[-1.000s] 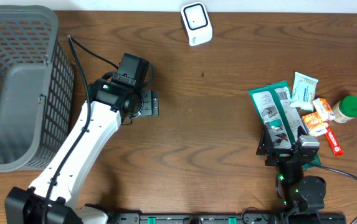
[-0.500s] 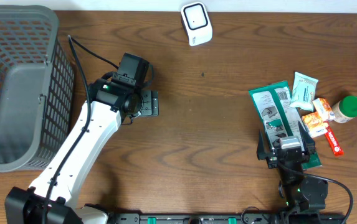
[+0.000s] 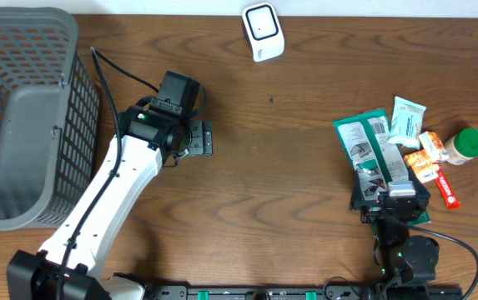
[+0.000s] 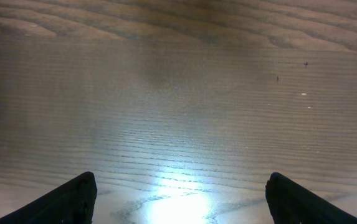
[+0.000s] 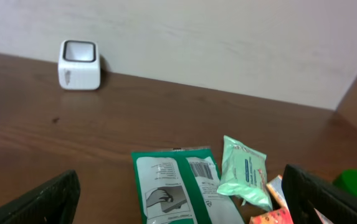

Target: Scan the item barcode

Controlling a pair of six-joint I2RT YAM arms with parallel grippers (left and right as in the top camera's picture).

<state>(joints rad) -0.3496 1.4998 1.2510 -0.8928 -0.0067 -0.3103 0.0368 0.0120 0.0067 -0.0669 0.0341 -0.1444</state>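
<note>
The right pincer (image 5: 181, 190) is spread wide open with nothing gripped, and it sits right over the near end of the green pack (image 3: 364, 137). Can't tell from above whether it's actually touching it. On the wrist cam the pack lies flat straight ahead between the two fingers, with its barcode (image 5: 198, 168) facing up toward the far end. The white scanner (image 5: 79, 65) is way out ahead of that pincer and off to its left, well apart from the pack. Just ahead and to the pincer's right there's a mint-green wipes packet (image 5: 243, 171), some orange snack packs (image 3: 426, 157), a red tube (image 3: 445, 188) and a green-lidded jar (image 3: 465, 145), all bunched beside the pack. The left pincer (image 4: 181, 190) is released too, hovering over the bare wooden table (image 4: 178, 93) with nothing between its fingers. The grey basket (image 3: 84, 108) is well apart from it on the left side.
</note>
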